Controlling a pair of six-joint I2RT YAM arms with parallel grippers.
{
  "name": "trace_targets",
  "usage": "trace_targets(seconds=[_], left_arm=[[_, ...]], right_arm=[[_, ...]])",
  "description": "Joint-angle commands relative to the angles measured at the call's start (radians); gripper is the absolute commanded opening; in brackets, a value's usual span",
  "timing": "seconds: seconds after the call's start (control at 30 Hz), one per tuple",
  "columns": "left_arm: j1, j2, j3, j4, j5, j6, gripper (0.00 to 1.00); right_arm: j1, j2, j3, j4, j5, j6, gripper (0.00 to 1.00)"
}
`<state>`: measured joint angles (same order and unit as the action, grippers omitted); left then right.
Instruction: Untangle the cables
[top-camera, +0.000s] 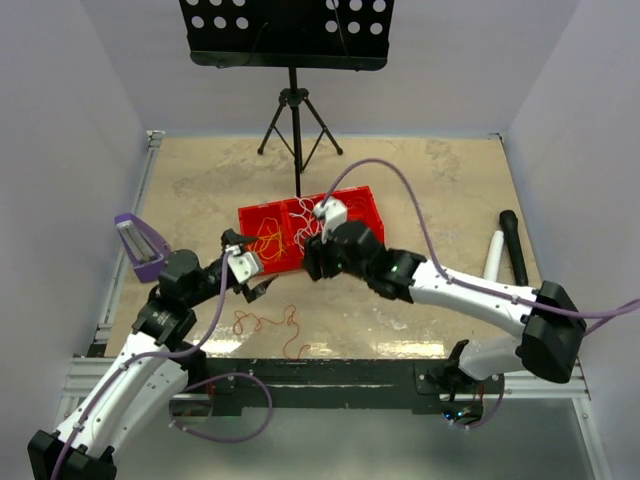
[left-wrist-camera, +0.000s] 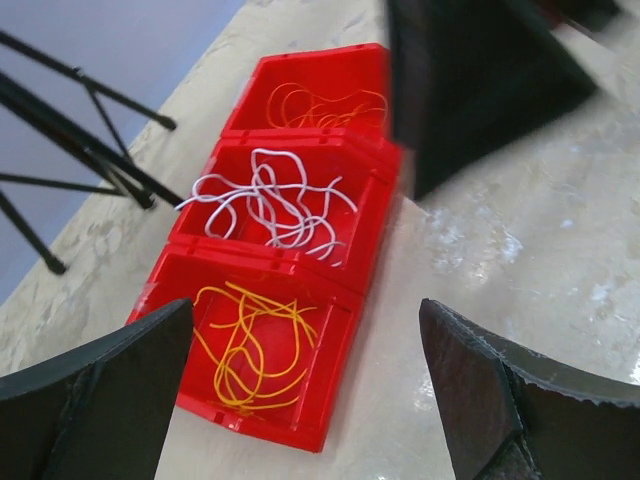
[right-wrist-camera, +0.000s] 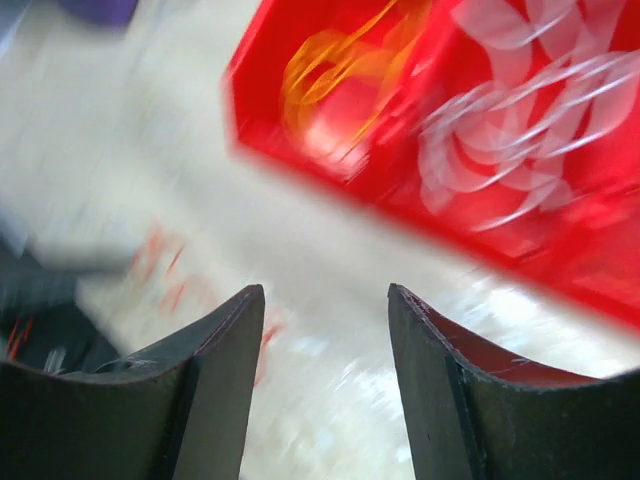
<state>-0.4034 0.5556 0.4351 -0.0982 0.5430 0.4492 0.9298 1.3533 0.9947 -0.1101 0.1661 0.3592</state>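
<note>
A beige marbled table (top-camera: 430, 180), closed in by pale walls, is seen with a red three-part tray (left-wrist-camera: 345, 330) at the centre of the top view. In it, yellow cables (left-wrist-camera: 250, 350), white cables (left-wrist-camera: 270, 205) and orange cables (left-wrist-camera: 325, 105) are kept one colour to a compartment. A loose red cable (top-camera: 268, 322) is laid on the table at lower centre, its long axis running left to right. It lies below both grippers, toward the bases: the left gripper (left-wrist-camera: 305, 310), spread wide and empty, is judged the nearer, while the right gripper (right-wrist-camera: 325, 292) is parted and empty.
</note>
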Motion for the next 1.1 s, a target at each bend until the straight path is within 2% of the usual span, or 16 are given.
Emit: trace_targets(seconds=[0.0, 0.17, 0.47, 0.63, 0.7, 0.83, 0.9, 1.07], left_arm=[[0.011, 0.009, 0.063, 0.061, -0.170, -0.176, 1.00], [0.011, 0.053, 0.137, 0.011, -0.337, -0.233, 1.00], [0.011, 0.078, 0.192, -0.126, -0.268, -0.176, 1.00], [0.011, 0.055, 0.192, -0.139, -0.242, -0.141, 1.00], [0.011, 0.053, 0.195, -0.141, -0.239, -0.139, 1.00], [0.011, 0.049, 0.191, -0.138, -0.230, -0.135, 1.00], [0.011, 0.047, 0.189, -0.130, -0.229, -0.135, 1.00], [0.011, 0.050, 0.188, -0.117, -0.219, -0.136, 1.00]], right_arm=[[0.148, 0.010, -0.137, 0.050, -0.103, 0.092, 0.58], [0.259, 0.144, -0.165, 0.131, -0.105, 0.175, 0.61], [0.279, 0.320, -0.156, 0.317, -0.137, 0.199, 0.62], [0.279, 0.392, -0.133, 0.320, -0.060, 0.224, 0.58], [0.280, 0.412, -0.119, 0.300, -0.030, 0.241, 0.52], [0.282, 0.415, -0.122, 0.308, 0.001, 0.259, 0.21], [0.288, 0.403, -0.117, 0.302, 0.022, 0.261, 0.02], [0.307, 0.279, -0.113, 0.262, 0.104, 0.215, 0.00]])
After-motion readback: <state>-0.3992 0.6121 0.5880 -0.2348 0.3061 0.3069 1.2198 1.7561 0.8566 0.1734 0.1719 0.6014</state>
